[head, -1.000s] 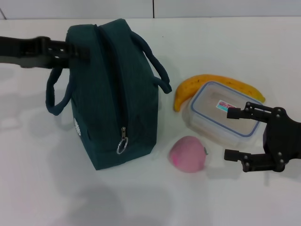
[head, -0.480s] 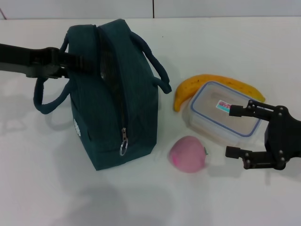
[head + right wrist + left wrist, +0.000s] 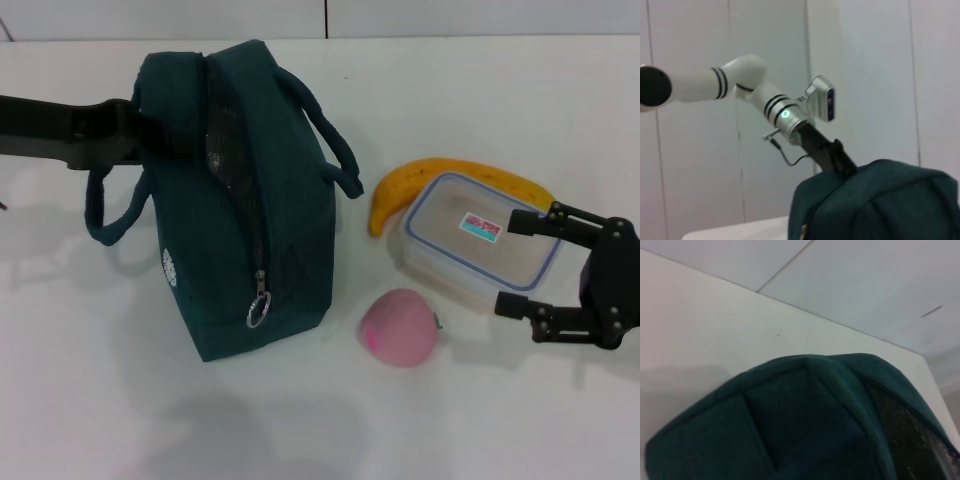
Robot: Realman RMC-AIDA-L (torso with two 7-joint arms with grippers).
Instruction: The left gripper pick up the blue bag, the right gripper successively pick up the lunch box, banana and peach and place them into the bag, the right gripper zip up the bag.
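standing on the white table, the blue bag fills the left half of the head view, upright, its zipper parted along the top so a dark mesh lining shows; the zip pull hangs low on the near face. compared with a moment ago the opening gapes wider and the left-hand strap has swung in closer to the bag's side, which suggests the left arm is drawing that edge outward. the left gripper reaches in from the left edge and meets the bag's upper left side; i cannot tell from any view whether its jaws are clamped on fabric or merely against it. to the right, the clear lunch box with its blue-rimmed lid lies flat, the banana curving just behind and touching its far edge, and the pink peach near its left corner. the right gripper has slid rightward and now sits at the box's right end, jaws spread wide, not yet closed on it. judging from this, the bag is being readied and the lunch box grasp comes next.
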